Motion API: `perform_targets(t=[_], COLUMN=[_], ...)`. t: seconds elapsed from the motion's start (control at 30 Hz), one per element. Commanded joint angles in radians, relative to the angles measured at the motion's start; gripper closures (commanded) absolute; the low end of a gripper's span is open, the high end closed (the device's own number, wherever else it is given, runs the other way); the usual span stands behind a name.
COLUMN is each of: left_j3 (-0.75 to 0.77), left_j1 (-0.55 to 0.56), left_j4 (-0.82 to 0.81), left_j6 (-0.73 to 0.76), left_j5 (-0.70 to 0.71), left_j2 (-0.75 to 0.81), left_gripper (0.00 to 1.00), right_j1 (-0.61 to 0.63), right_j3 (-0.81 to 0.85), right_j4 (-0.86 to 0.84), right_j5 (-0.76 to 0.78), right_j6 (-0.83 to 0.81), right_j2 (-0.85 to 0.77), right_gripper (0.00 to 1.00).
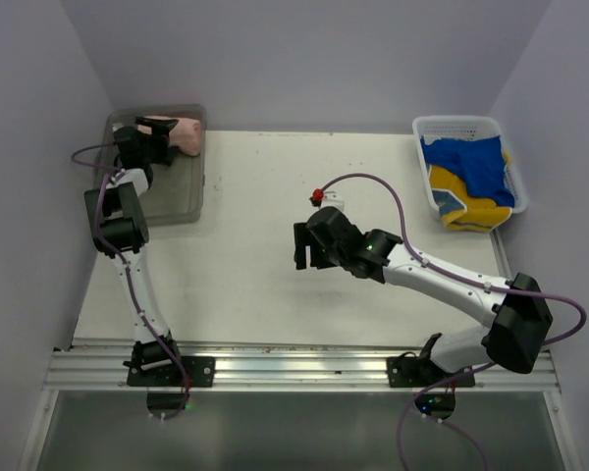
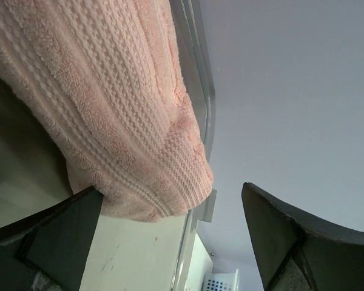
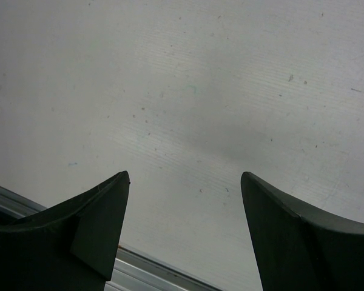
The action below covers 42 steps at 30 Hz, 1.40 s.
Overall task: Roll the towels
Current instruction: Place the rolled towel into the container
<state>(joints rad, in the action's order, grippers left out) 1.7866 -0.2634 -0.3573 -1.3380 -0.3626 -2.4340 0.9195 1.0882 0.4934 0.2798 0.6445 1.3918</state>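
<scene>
A pink towel (image 2: 121, 109) lies in a clear bin (image 1: 177, 201) at the far left corner of the tabletop (image 1: 245, 285), wound into a fat roll. The left gripper (image 2: 171, 189) is at the end of that roll with its jaws spread wide. One finger (image 2: 60, 236) is just beside the cloth, and nothing is clamped.

The right gripper (image 3: 185, 176) hovers over bare tabletop near the middle, also wide and holding nothing. At the far right, a white basket (image 1: 427, 128) holds 2 more towels in a heap, 1 blue towel (image 1: 471, 162) and 1 yellow towel (image 1: 466, 206), with the blue lying partly over the yellow.

The pink cloth shows a thick ribbed terry weave, so it is probably light, soft and springy, with plenty of grip and nothing fragile about it. The roll will squash under the fingers rather than slip. Its weakness is probably unwinding, since a pull on an outer edge would peel a layer loose. A hold across the full thickness near the middle, pinching every layer, looks safest.

The basket towels are limp and tangled. A corner or hem of the blue one, on top, looks the best place to take hold. The yellow one may drag along with it. Spreading either flat will likely need both grippers, 1 at each corner.
</scene>
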Motion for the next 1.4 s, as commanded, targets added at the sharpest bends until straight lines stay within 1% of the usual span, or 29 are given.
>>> perform_targets(t=[0.0,0.27,0.4,0.43,0.53,0.63,0.77,1.0,1.13,1.37], left_j3=[-0.003,0.148,0.255,0.305,0.382,0.411,0.387,0.272,0.163,0.096], left_j1=[-0.011,-0.008,-0.004,-0.004,-0.002,0.000,0.000,0.000,0.000,0.000], left_j4=[0.014,0.031,0.056,0.061,0.073,0.077,0.069,0.049,0.040,0.063], left_j6=[0.054,0.054,0.063,0.057,0.037,0.034,0.048,0.095,0.134,0.200], left_j5=[-0.009,-0.004,0.005,-0.002,-0.018,-0.024,-0.038,-0.055,-0.042,-0.044], left_j2=[0.046,-0.060,-0.143,-0.163,-0.227,-0.260,-0.244,-0.132,-0.060,0.033], left_gripper=[0.01,0.05,0.05,0.05,0.05,0.05,0.05,0.02,0.00,0.01], right_j1=[0.005,0.005,0.007,0.007,0.007,0.009,0.012,0.022,0.035,0.068], right_j3=[-0.001,0.015,0.035,0.038,0.053,0.061,0.061,0.065,0.056,0.050], right_j4=[-0.015,-0.010,0.001,-0.001,0.005,0.007,0.010,0.010,0.001,0.010], right_j5=[0.036,0.035,0.029,0.029,0.025,0.025,0.025,0.030,0.038,0.061], right_j6=[0.006,-0.006,-0.011,-0.012,-0.017,-0.019,-0.014,-0.013,-0.006,0.000], right_j2=[-0.031,0.002,0.026,0.030,0.049,0.056,0.059,0.055,0.047,0.030], right_gripper=[0.22,0.22,0.22,0.22,0.22,0.22,0.22,0.22,0.22,0.22])
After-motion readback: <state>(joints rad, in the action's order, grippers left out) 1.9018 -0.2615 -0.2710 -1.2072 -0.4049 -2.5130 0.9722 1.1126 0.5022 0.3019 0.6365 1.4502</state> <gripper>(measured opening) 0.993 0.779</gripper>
